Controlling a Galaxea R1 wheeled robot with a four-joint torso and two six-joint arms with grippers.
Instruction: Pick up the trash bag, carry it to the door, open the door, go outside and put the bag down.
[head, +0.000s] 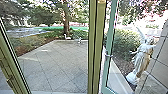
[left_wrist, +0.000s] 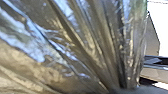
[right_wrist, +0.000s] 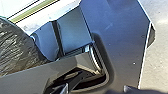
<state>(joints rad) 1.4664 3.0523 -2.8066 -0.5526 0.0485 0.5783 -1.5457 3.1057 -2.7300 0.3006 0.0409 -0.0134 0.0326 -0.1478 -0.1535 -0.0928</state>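
Observation:
Black shiny trash bag (left_wrist: 82, 37) is large in the left wrist view, its folds drawn together low down, where my left gripper (left_wrist: 120, 88) is shut on it. Part of the bag (right_wrist: 15, 47) also shows beside the robot's body in the right wrist view. In the head view, a green-framed door leaf (head: 110, 50) with a handle stands at an angle beyond the thick post, apparently swung outward. How my right gripper stands cannot be made out.
An olive post (head: 96, 47) rises near the middle and a slanted frame (head: 12, 62) at the left. Beyond lies the paved yard (head: 57, 65), with planting and a tree (head: 66, 20). A pale statue (head: 140, 60) stands at the right beside a tiled wall (head: 160, 57).

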